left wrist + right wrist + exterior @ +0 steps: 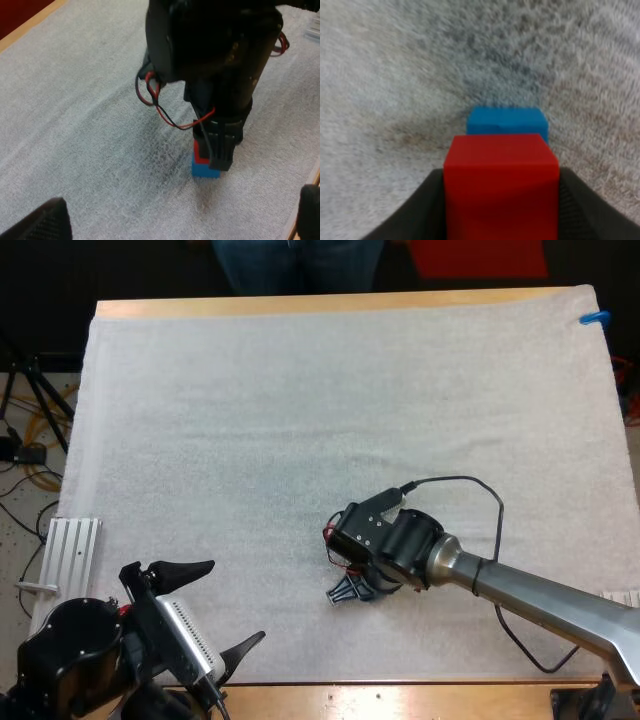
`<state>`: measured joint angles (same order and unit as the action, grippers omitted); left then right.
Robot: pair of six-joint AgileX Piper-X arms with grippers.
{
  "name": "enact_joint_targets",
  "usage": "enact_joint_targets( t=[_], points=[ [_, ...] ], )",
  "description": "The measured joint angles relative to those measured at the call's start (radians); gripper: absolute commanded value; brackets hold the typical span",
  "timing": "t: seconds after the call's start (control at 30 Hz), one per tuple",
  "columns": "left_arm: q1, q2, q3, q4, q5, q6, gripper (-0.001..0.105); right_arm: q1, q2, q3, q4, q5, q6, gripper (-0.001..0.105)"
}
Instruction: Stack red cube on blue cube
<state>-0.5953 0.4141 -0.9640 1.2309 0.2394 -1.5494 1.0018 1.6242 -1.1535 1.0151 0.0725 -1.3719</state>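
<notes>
Around the work: a white mat [300, 390] covers most of the bench [300, 305]. A person's legs [290, 260] stand at the far side, well apart from both arms. Just off the mat's left edge you've got a ribbed metal plate [72, 552]. Beyond it, on the floor, there's a tripod [35, 390] w/ cables [40, 480].

Your left end effector [238, 598] sits at the near left corner of the mat, fingers spread wide & clear of everything, well apart from the cubes. Your right end effector [348, 590] is tipped down onto the mat, right of centre. From above, its body stands in the way & hides both cubes.

The red cube [501, 185] is pinched btwn the right end effector's two black fingers, one on each side face. The blue cube [507, 121] rests on the mat directly under the red one. In the right wrist view it pokes out a bit past the red cube's far side. In the left wrist view red sits on top of blue w/ no gap visible, edges approx lined up.
</notes>
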Motion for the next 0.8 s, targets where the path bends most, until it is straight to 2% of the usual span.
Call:
enact_joint_targets(
  t=[0.23,0.37,0.67,0.73,0.8],
  points=[
    [0.0,0.0,0.0,0.0,0.0,0.002,0.087,0.0,0.002,0.014,-0.035,0.0,0.002,0.022],
    [0.0,0.0,0.0,0.0,0.0,0.002,0.087,0.0,0.002,0.014,-0.035,0.05,0.002,0.022],
    [0.0,0.0,0.0,0.0,0.0,0.002,0.087,0.0,0.002,0.014,-0.035,0.052,0.002,0.022],
    [0.0,0.0,0.0,0.0,0.0,0.002,0.087,0.0,0.002,0.014,-0.035,0.052,-0.001,0.028],
    [0.0,0.0,0.0,0.0,0.0,0.002,0.087,0.0,0.002,0.014,-0.035,0.052,-0.001,0.041]
  ],
)
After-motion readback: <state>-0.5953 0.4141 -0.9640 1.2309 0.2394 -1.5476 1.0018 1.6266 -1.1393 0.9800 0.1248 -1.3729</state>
